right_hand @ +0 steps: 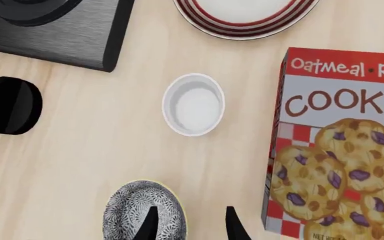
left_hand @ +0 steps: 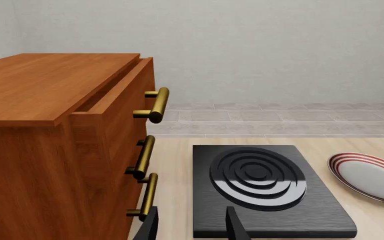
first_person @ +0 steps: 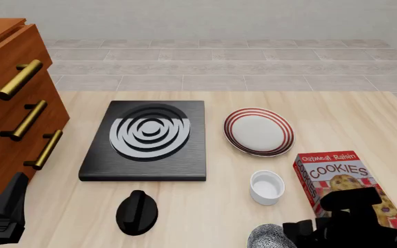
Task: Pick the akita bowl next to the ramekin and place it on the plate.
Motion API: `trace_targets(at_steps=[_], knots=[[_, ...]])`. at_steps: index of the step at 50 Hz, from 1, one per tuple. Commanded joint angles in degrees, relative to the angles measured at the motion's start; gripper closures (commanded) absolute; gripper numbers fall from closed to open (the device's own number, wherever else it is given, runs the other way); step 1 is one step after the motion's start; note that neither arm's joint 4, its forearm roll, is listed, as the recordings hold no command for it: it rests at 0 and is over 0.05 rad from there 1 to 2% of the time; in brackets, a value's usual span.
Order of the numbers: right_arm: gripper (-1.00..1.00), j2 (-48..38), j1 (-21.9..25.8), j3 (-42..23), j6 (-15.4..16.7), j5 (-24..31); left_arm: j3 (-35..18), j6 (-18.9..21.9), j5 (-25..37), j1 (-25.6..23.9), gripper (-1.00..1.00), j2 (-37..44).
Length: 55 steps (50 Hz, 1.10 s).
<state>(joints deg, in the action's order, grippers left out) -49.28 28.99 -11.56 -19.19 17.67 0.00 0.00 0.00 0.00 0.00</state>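
Wooden table (first_person: 364, 119), pale grain, carries everything. Largest item: brown drawer cabinet (first_person: 5, 103) at the left edge, three brass handles; in the left wrist view its top drawer (left_hand: 112, 95) stands slightly open, inside not visible. The front view cuts that off.

Next, black slab (first_person: 147, 142) with silver rings, flat, mid-table. Just right of it, apart, the plate (first_person: 258, 132), white with red rings, nothing on it. The left wrist view catches only part of the plate (left_hand: 369, 177); the right wrist view shows a slice of its rim (right_hand: 245, 20).

Cookie box (first_person: 343, 186) lies flat at the right, label up; only part of the print is legible in the right wrist view (right_hand: 342, 145).

Black knob (first_person: 137, 212) lies in front of the slab.

Bowl (right_hand: 144, 212), grey speckled, sits at the near table edge, just in front of the white cup (right_hand: 193, 104), not touching. It looks upright, open side up; no contents visible. The front view shows only a sliver of the bowl (first_person: 268, 237) beside the right arm. Cup (first_person: 266, 187) upright, empty.

Right gripper (right_hand: 188, 222): jaws moderately open, one finger (right_hand: 148, 225) over the bowl's edge, the other beyond it over bare table; contact cannot be told.

Left gripper (left_hand: 192, 227): jaws moderately apart, holding nothing, by the cabinet's front.
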Motion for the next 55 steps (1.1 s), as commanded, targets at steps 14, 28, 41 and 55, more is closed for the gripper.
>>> trace_targets(at_steps=[14,28,41,55], knots=[[-1.00,-2.6,0.5,3.0,-1.9,-4.7,0.0,0.0,0.0,0.0,-1.00,0.0],[-1.00,-5.6,1.0,4.3,-2.9,-8.3,0.0,0.0,0.0,0.0,-1.00,0.0],[-1.00,-9.8,1.4,6.0,-4.0,-13.3,0.0,0.0,0.0,0.0,-1.00,0.0],[-1.00,-14.6,2.3,7.4,-4.9,-19.1,0.0,0.0,0.0,0.0,-1.00,0.0]])
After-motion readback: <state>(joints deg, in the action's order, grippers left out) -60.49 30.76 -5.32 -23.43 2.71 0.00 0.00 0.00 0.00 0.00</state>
